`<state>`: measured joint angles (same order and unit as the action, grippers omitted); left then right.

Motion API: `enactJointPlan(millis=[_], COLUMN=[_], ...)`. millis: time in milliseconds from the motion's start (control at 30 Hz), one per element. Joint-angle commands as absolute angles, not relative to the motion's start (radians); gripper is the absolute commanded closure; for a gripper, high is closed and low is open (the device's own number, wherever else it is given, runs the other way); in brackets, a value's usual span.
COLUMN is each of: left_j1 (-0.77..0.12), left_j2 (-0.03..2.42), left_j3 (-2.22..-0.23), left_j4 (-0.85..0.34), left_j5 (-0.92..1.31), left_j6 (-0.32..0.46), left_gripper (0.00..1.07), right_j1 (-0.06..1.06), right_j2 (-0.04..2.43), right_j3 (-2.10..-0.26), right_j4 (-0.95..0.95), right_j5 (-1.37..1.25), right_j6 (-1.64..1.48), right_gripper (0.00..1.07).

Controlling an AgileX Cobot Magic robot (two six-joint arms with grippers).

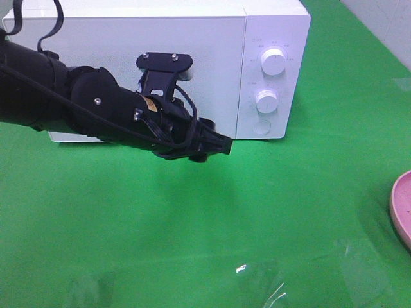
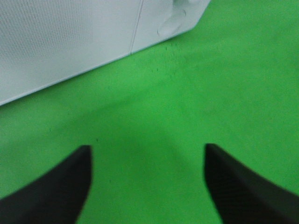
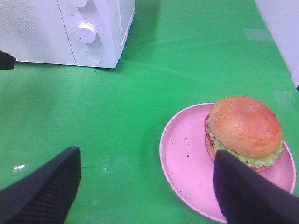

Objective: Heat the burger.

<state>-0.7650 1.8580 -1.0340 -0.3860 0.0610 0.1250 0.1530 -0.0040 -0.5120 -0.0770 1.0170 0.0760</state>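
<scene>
1. Green cloth [image 1: 302, 212] covers our table; microwave [image 1: 192, 58] stands far, door shut.
2. Our left gripper [image 2: 147, 186] and right gripper [image 3: 145, 186] are both apart, empty.
3. Burger [image 3: 244, 132] waits on the plate [image 3: 187, 161], right; heating hasn't begun.

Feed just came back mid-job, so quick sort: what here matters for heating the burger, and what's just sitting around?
For the job:
burger
white microwave, door shut
pink plate under the burger
left tool, open and empty
right tool, open and empty

Lying about:
green cloth

Your high view cuts plate [image 1: 402, 208] at edge, burger out of frame; left arm [image 1: 77, 106] hides microwave [image 1: 212, 51] door partly.
</scene>
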Motion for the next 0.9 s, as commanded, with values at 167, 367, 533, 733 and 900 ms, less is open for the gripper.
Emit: enactJointPlan(millis=[167, 367, 533, 733, 900], left_j1=[-0.77, -0.769, -0.769, -0.755, -0.656], left_j2=[1.8, 1.744, 1.659, 1.539, 1.471], left_j3=[-1.032, -1.034, -1.034, -1.034, -1.034], left_j4=[-0.392, -0.386, -0.361, -0.296, -0.228], left_j5=[0.375, 0.549, 0.678, 0.738, 0.845], left_j6=[0.125, 0.125, 0.125, 0.079, 0.009], left_gripper=[0.06, 0.06, 0.06, 0.06, 0.06], right_j1=[0.15, 0.15, 0.15, 0.15, 0.15], right_j2=[-0.029, -0.029, -0.029, -0.029, -0.029], right_j3=[-0.508, -0.508, -0.508, -0.508, -0.508], right_j4=[-0.077, -0.077, -0.077, -0.077, -0.077], right_j5=[1.003, 1.003, 1.003, 1.003, 1.003], right_j6=[0.067, 0.067, 0.067, 0.067, 0.067], right_gripper=[0.34, 0.34, 0.34, 0.34, 0.34])
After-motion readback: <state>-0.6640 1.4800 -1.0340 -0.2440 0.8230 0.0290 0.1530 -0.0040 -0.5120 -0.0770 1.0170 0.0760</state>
